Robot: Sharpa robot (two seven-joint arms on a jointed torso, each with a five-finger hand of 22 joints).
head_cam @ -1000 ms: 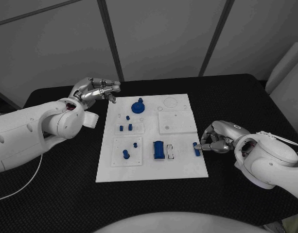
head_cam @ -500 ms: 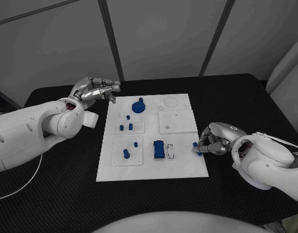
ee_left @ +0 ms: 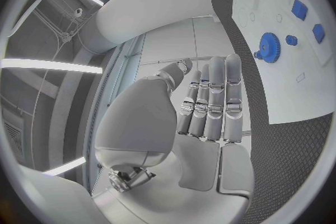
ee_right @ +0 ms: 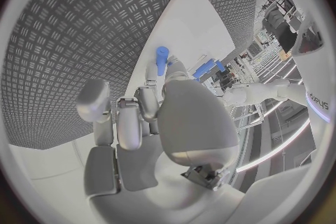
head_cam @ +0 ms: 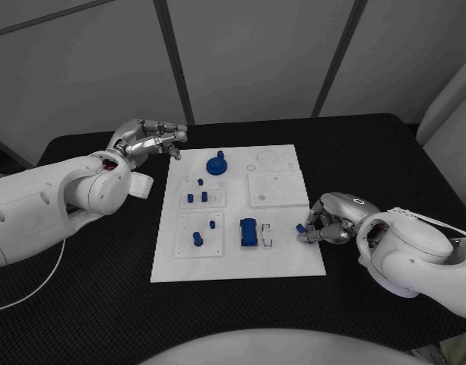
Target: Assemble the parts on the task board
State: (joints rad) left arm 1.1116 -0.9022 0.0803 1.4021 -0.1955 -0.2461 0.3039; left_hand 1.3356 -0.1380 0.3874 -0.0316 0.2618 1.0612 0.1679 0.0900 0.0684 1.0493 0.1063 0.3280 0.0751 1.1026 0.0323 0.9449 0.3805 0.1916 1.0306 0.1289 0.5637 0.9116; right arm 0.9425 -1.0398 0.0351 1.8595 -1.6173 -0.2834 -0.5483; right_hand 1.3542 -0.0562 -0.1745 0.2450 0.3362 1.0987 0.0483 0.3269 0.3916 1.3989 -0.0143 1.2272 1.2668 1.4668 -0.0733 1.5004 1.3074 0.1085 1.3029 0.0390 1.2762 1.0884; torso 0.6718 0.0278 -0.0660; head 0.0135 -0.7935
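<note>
The white task board [head_cam: 287, 262] lies in the middle of the black table. On it are a blue gear [head_cam: 217, 164], several small blue pegs [head_cam: 197, 198] and a larger blue block [head_cam: 248, 232]. My right hand [head_cam: 334, 219] is at the board's right edge and pinches a small blue peg [head_cam: 301, 228] between its fingertips; the right wrist view shows this peg [ee_right: 162, 60] standing out from the fingers [ee_right: 148, 81] just over the board [ee_right: 192, 22]. My left hand [head_cam: 150, 139] hovers beyond the board's far left corner, fingers straight side by side [ee_left: 210, 101], holding nothing. The gear [ee_left: 268, 46] lies ahead of it.
Black textured table surface [head_cam: 101, 251] surrounds the board on all sides. A grey panelled wall stands behind the table. A white object [head_cam: 463, 114] stands off the table's far right corner.
My right hand has turned and drawn slightly left along the board's right edge with the blue peg in its fingertips. The left arm has stayed still.
</note>
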